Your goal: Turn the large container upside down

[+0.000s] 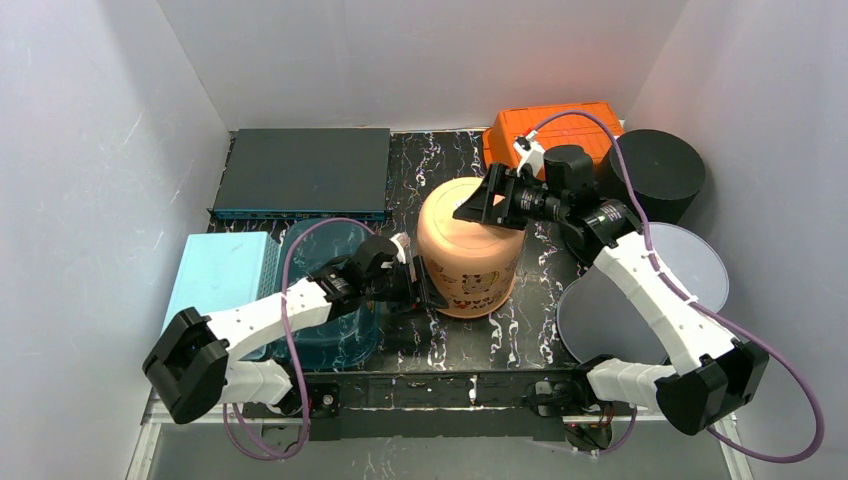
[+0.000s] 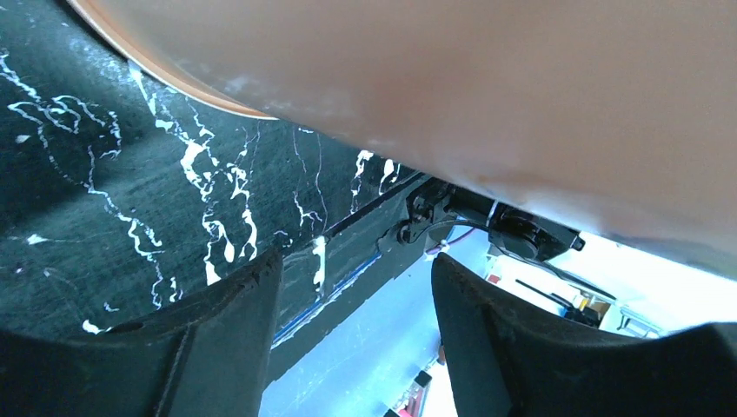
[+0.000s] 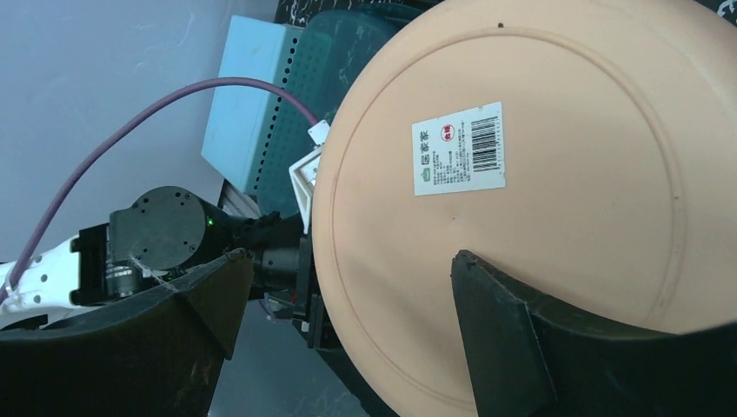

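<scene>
On dark marbled desk (image 1: 432, 160), container (image 1: 470, 250) base-up, seemingly flipped already; left fingers (image 2: 217, 347) and right fingers (image 3: 521, 339) apart, gripping nothing; only retreat remaining.

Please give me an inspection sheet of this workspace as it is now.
surface: black marbled table.
job's things: peach container stands base up, label on top.
clutter: orange box, black cylinder, grey disc, teal bin, blue box, dark device.
grippers: left gripper open beside the container's lower wall; right gripper open over its base.
cables: purple cable along each arm.
surroundings: white walls.
</scene>
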Robot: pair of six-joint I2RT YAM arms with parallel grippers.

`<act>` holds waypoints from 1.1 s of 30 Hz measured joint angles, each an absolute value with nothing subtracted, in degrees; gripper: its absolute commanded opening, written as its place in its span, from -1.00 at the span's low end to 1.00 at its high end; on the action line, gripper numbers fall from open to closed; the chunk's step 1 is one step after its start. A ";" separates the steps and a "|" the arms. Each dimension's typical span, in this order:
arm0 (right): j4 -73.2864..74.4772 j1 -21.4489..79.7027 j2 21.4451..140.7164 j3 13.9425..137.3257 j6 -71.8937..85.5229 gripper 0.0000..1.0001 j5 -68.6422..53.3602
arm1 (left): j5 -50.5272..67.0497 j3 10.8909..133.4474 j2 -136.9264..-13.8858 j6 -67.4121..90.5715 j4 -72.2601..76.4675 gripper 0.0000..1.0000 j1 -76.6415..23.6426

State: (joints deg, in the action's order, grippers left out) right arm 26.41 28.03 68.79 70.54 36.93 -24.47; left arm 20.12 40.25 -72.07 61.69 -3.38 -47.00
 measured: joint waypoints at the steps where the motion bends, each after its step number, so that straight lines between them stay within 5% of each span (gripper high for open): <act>1: 26.35 28.60 68.82 70.54 36.80 0.84 -23.90 | 19.77 40.27 -71.37 61.39 -4.01 0.23 -47.00; 8: 28.62 31.73 68.95 72.23 33.95 0.88 -19.97 | 16.78 41.17 -68.29 59.40 -9.85 0.29 -47.00; 24: 43.68 32.71 61.32 78.28 16.05 0.89 -10.39 | -7.70 54.43 -53.28 48.64 -35.33 0.89 -47.00; 33: 53.63 32.73 55.88 75.85 11.88 0.89 -9.63 | -18.74 59.00 -51.53 44.45 -44.31 0.96 -46.98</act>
State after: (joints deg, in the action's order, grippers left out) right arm 53.63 32.73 55.88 75.85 11.88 -9.63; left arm -18.74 59.00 -51.53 44.45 -44.31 -46.98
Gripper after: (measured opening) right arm 0.949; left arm 0.979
